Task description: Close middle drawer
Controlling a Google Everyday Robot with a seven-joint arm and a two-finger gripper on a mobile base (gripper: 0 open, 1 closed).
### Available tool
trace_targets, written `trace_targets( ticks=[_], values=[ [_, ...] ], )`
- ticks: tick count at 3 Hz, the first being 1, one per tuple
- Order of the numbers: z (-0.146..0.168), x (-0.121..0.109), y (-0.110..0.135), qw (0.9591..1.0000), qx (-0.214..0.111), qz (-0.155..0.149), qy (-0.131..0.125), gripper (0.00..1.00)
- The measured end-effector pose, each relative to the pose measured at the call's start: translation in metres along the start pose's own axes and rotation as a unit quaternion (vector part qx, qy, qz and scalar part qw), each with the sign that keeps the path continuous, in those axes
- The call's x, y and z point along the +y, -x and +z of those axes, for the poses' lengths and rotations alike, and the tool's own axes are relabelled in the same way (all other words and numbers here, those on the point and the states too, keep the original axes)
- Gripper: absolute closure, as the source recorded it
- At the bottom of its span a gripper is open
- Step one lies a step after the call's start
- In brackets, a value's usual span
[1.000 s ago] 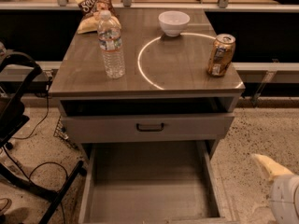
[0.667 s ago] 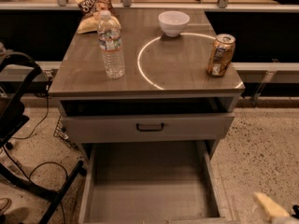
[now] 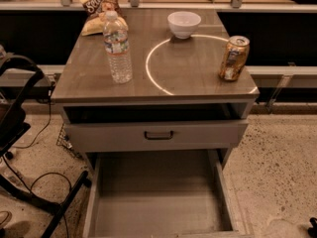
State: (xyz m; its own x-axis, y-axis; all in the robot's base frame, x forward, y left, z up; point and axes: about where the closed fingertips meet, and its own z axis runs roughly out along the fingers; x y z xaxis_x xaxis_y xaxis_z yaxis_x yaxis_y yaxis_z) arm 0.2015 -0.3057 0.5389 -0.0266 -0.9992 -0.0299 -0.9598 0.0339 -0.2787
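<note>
1 drawer stood pulled far out: the middle drawer (image 3: 158, 202), low in the cabinet, its deep plain grey box facing up and its front cut off by the bottom edge of the view. Above it, another drawer front (image 3: 208, 133) carried a small dark bar pull (image 3: 158, 135), with a dark gap between that front and the surface (image 3: 89, 78).

On the surface stood 4 things: a clear bottle (image 3: 118, 48) upright near the left, a chip bag (image 3: 99, 6) just behind it at the back left, a white bowl (image 3: 184, 24) at the back middle, and a gold can (image 3: 234, 58) upright near the right edge. A bright ring (image 3: 147, 69) of light curved across the top between bottle and can, meeting the bowl's base.

The hand was out of view; whether it was open or closed I could not tell. A black frame (image 3: 29, 76) stood at the left, beside the cabinet.
</note>
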Motion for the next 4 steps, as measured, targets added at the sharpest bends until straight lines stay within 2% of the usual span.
trace_targets(
  ticks=[1,2,3,4],
  values=[
    [0.044,0.006,0.003,0.9995,-0.019,-0.021,0.011,0.8],
    [0.088,0.0,0.014,0.998,-0.047,-0.025,0.034,1.0],
    [0.088,0.0,0.014,0.998,-0.047,-0.025,0.034,1.0],
    [0.096,0.0,0.017,0.9975,-0.047,-0.027,0.044,1.0]
  ],
)
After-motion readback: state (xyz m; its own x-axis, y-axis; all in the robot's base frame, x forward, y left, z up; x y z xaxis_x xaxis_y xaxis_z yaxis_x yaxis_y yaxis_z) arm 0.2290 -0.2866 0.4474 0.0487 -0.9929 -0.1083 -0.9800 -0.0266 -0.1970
